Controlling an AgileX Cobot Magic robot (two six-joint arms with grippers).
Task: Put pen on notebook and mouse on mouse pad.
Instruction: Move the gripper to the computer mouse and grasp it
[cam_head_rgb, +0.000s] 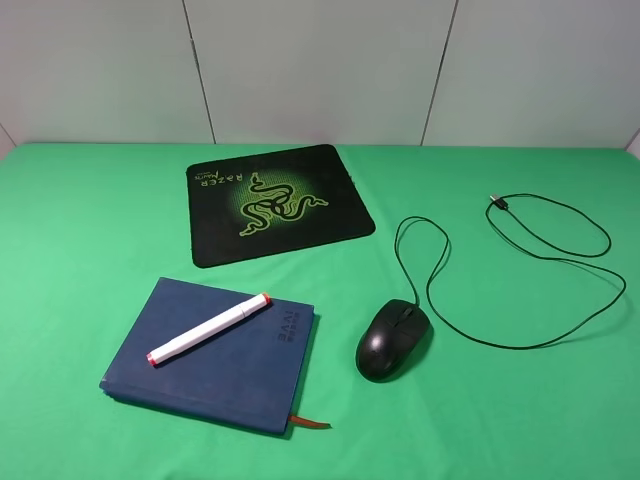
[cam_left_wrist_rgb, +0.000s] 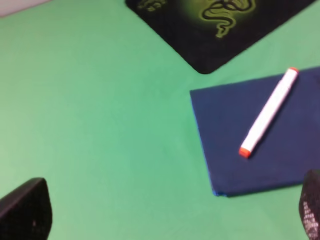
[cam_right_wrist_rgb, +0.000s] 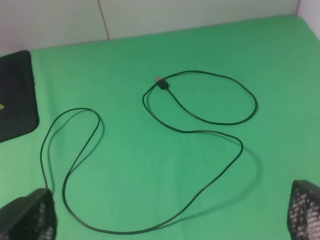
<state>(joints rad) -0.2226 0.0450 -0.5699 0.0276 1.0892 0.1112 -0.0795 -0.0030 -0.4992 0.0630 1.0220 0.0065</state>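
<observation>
1 of 2 steps looks done: the pen lies diagonally across the notebook. The mouse sits on the green cloth beside the notebook, apart from it and well short of the mouse pad farther back, so that half is left. Its cable sprawls in loose loops and would likely drag along. The left gripper hangs spread wide and empty near the notebook's corner; the right gripper, equally wide and holding nothing, looks over the cable. The cloth is flat and plain; pale wall panels close the back
</observation>
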